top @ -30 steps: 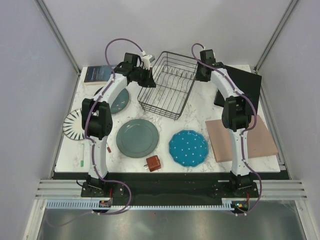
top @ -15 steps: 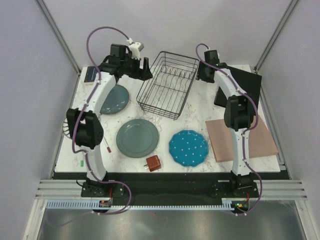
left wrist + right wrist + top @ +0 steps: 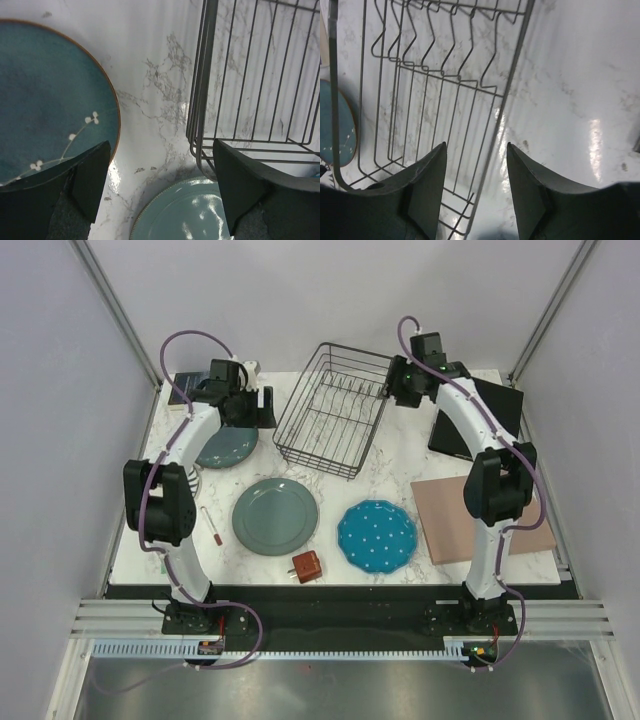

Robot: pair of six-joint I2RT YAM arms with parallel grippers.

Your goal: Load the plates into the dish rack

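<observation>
Top external: left gripper (image 3: 262, 408) had left the dish rack (image 3: 335, 410) at the far edge for the dark teal plate (image 3: 222, 450), likely to grab it. Left wrist: it was spread wide, empty. Right wrist: right gripper (image 3: 476, 170) gaped empty above the rack.

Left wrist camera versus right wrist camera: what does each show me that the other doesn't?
Only the left wrist view shows the round grey-green plate, at its bottom edge below the rack's corner.

Only the right wrist view shows the row of upright tines inside the black wire dish rack.

Both show the rack's wires, the white marbled table and the round dark teal plate with a white sprig. That plate is large in the left view and only a sliver at the right view's left edge. The left pincer and right pincer are open and empty.
</observation>
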